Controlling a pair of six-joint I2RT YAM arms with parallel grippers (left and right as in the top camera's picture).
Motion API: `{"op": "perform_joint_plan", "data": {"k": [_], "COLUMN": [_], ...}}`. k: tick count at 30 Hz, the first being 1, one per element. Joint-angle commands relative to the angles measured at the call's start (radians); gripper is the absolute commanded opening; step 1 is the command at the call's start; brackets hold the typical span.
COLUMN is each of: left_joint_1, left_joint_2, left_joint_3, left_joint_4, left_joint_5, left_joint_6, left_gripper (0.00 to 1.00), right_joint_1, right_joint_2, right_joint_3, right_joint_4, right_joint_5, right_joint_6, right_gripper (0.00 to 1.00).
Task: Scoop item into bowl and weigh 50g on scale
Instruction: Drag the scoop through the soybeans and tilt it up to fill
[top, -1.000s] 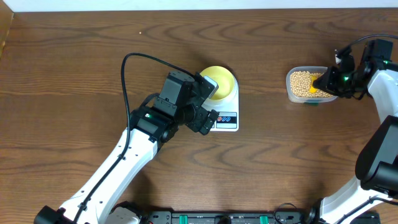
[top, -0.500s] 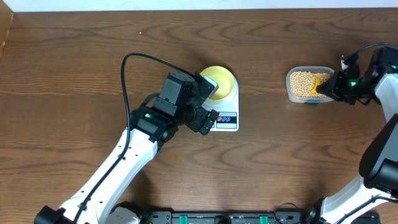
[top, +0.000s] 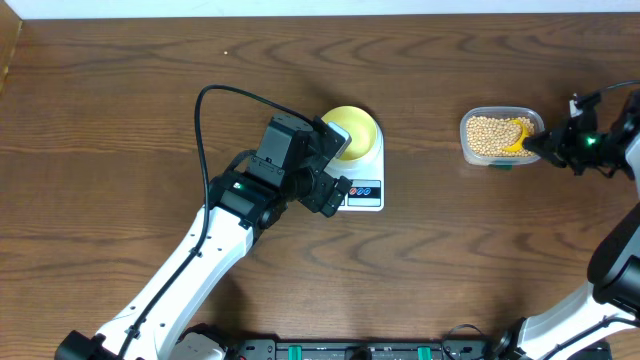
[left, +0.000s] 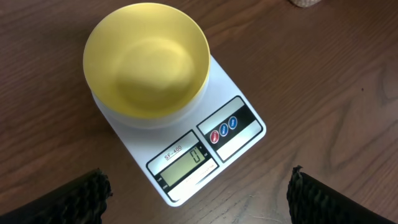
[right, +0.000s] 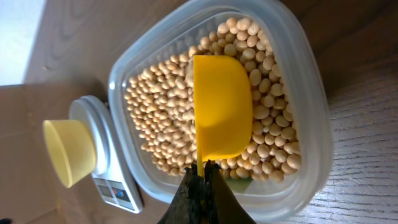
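Step in hand: by my reading, filling the scoop for a first load, as nothing has reached the bowl yet.
Beans: the small round tan-beige beans (right: 168, 112) all lie in the clear rounded-rectangular plastic tub (right: 298, 93), on the right of the dark wooden surface (top: 120, 100), well apart from the scale.
Scoop: the bright yellow plastic scoop (right: 222, 115) lies with its cup on top of the beans, inside the tub. No beans show on the yellow face turned to the wrist camera.
Right claw: the right claw (right: 200, 177) is pressed together on the scoop's thin handle at the tub's near rim.
Bowl: the pale yellow shallow round bowl (left: 146, 59) sits empty on the weighing platform.
Scale: the white rounded-rectangular digital scale (left: 186, 155) shows zero on its grey display, beside its coloured buttons.
Left claw: the left claw (left: 209, 198) is spread wide and holds nothing, hovering over the display end of the scale.
Next move: dig the cup under the beans and lift it level. Carry it across the surface to the bowl without spilling, then tip it gently.
Risk: beans roll easily, so a tilted scoop could shed some onto the surface.
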Motion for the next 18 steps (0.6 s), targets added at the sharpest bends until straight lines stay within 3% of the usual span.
{"op": "perform_joint_plan", "data": {"k": [1, 18], "left_joint_1": [0.004, 0.004], "left_joint_2": [0.006, 0.006], "left_joint_3": [-0.008, -0.008], "left_joint_4": [-0.003, -0.003], "left_joint_5": [0.013, 0.013], "left_joint_6": [-0.002, -0.002], "left_gripper": [0.93, 0.93], "right_joint_1": [-0.026, -0.048], "right_joint_2": [0.012, 0.012], "right_joint_3": [-0.007, -0.007], "right_joint_4": [-0.001, 0.004], "right_joint_5": [-0.094, -0.203], "right_joint_6": [-0.029, -0.031], "right_gripper": [0.01, 0.01]}}
